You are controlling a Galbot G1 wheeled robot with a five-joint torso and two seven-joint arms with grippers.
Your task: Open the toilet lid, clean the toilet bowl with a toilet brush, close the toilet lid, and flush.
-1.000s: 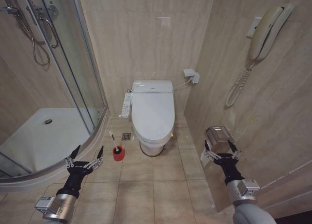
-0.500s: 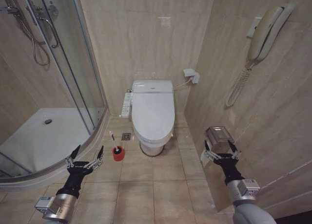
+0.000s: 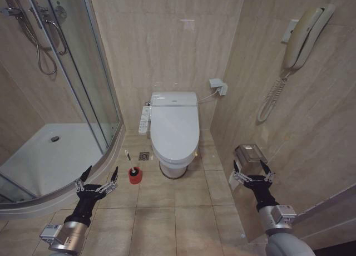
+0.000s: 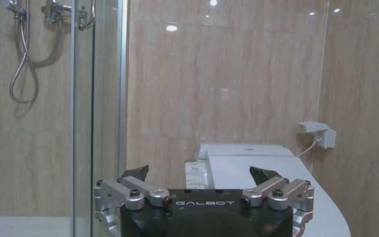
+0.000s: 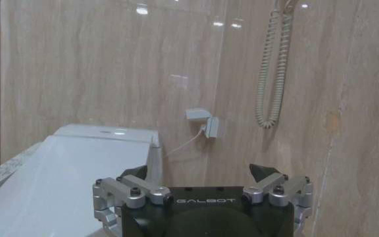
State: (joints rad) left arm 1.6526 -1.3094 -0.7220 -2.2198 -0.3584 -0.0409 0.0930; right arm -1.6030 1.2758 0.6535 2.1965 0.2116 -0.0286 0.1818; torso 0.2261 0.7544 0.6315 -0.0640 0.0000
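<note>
Jaws of both grippers spread wide, nothing between them; toilet untouched.

Left gripper (image 3: 98, 181): held low above the tiled floor (image 3: 172, 211), fingers splayed, just beside the curved edge of the shower tray (image 3: 50, 156). Toilet brush (image 3: 129, 161): ahead of those jaws and slightly toward the right gripper, standing in its red cup holder (image 3: 134, 176) on the floor, thin white handle tilted. Toilet lid (image 3: 174, 128): down, covering the toilet bowl (image 3: 173, 168), well ahead of both sets of jaws and between them; button panel (image 3: 144, 120) on the side nearer the left gripper. Right gripper (image 3: 253, 173): fingers splayed, near the side wall, with a metal paper holder (image 3: 250, 152) just beyond its jaws.
</note>
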